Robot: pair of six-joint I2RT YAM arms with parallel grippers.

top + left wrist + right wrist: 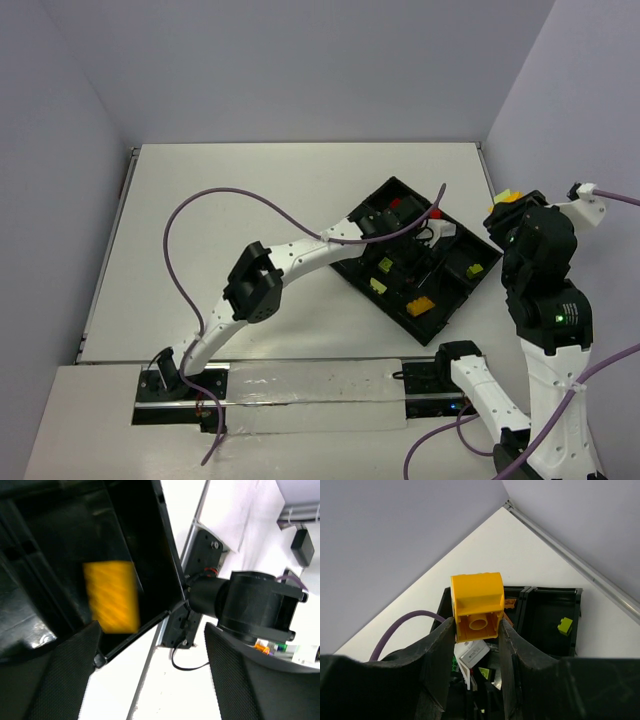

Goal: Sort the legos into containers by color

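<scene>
**Legos [383, 266] in the tray [470, 264], one yellow brick [476, 607] held aloft**

From above, the black tray sits skewed on the white surface [250, 200], far right. The left arm [290, 262] reaches across it, and its claw [408, 260] hides the middle compartments. A red brick [394, 203] lies at the far end, pale yellow-green ones on the left side and an orange-yellow brick [422, 305] at the near end. The right claw [510, 205] hangs off the tray's right corner.

In the left wrist view, the fingers [65, 675] are spread wide with nothing between them. The orange-yellow brick [111, 596], blurred, lies in its compartment. The right arm's base [250, 605] stands beyond the tray wall.

In the right wrist view, the claw is clenched on the yellow brick, hollow underside toward the camera. A purple cable [405, 622] crosses the tray beyond it. A pale green brick [565, 625] sits alone in a compartment.
</scene>
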